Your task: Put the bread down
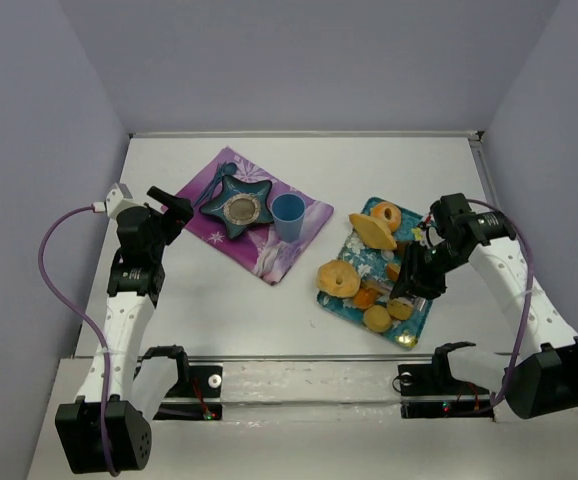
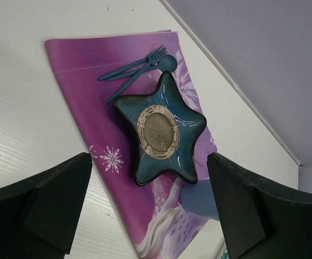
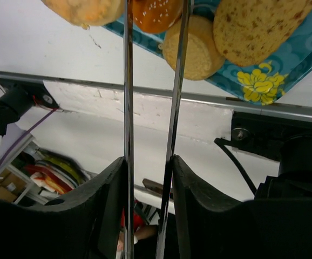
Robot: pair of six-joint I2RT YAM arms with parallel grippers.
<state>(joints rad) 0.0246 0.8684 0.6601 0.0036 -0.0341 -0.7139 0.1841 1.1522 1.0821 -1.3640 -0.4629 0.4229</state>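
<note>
Right fingers (image 3: 127, 108): narrow. Two long metal blades, nearly parallel, closed onto the bread (image 3: 155, 12) at the tips, one blade against each flank of the roll. Orange-brown, seeded top, fills the gap between the blades edge to edge. Bread at the near edge of the teal tray (image 3: 293, 59); lifted or resting on it, cannot tell.

Just outside the right-hand blade in the wrist view: round pale bun (image 3: 194, 48), touching or nearly touching the bread. Further out on that side: large flat speckled piece (image 3: 258, 24), overlapping the bun. Outside the other blade: yellow-orange lump (image 3: 86, 8), cut off by the frame edge.

From above: right fingers down over the middle of the tray, pale ring pastry (image 1: 339, 278) off to their left on the same tray.

Left fingers (image 2: 45, 202): wide, nothing between them, hanging above the white surface (image 2: 21, 129). Straight ahead of the gap: blue star dish (image 2: 169, 94) with beige oval centre, lying on a purple cloth (image 2: 80, 70). Beyond the dish, far from the tips: blue fork (image 2: 129, 66) and spoon (image 2: 168, 62), crossed, lying on the cloth. Blue cup (image 2: 199, 198) just beside the right-hand finger, near the closest point of the dish. Left fingers well apart from tray and bread.
</note>
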